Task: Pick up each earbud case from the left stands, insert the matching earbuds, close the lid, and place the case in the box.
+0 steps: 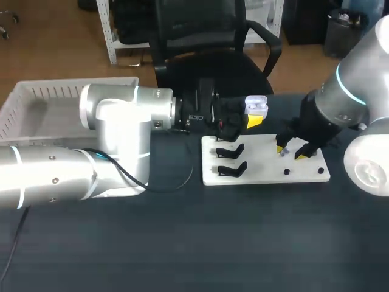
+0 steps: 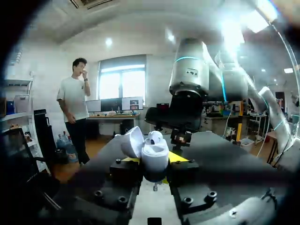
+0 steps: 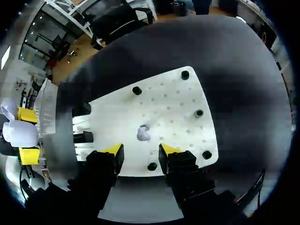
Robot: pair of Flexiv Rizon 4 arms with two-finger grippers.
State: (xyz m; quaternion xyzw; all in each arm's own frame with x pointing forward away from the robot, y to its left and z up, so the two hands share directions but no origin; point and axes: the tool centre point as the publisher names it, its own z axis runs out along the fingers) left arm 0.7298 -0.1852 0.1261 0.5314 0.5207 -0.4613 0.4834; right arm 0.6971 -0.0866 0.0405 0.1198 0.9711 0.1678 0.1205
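Observation:
My left gripper point(image 1: 249, 115) is shut on a white earbud case point(image 1: 256, 104), held above the back edge of the white board point(image 1: 265, 176). The left wrist view shows the case point(image 2: 154, 153) between the yellow tips with its lid point(image 2: 132, 140) swung open. My right gripper point(image 1: 291, 152) hangs low over the board's right half. Seen from the right wrist, the right gripper point(image 3: 140, 150) is open, and a small white earbud point(image 3: 143, 133) lies on the board just ahead of the gap. Neither finger touches the earbud.
Two empty black stands point(image 1: 231, 150) point(image 1: 233, 168) sit on the board's left side. Small black pegs point(image 1: 286, 172) point(image 1: 320, 171) stand near its front edge. A white basket point(image 1: 36, 103) is at the table's back left. My left arm point(image 1: 115, 140) crosses the left half.

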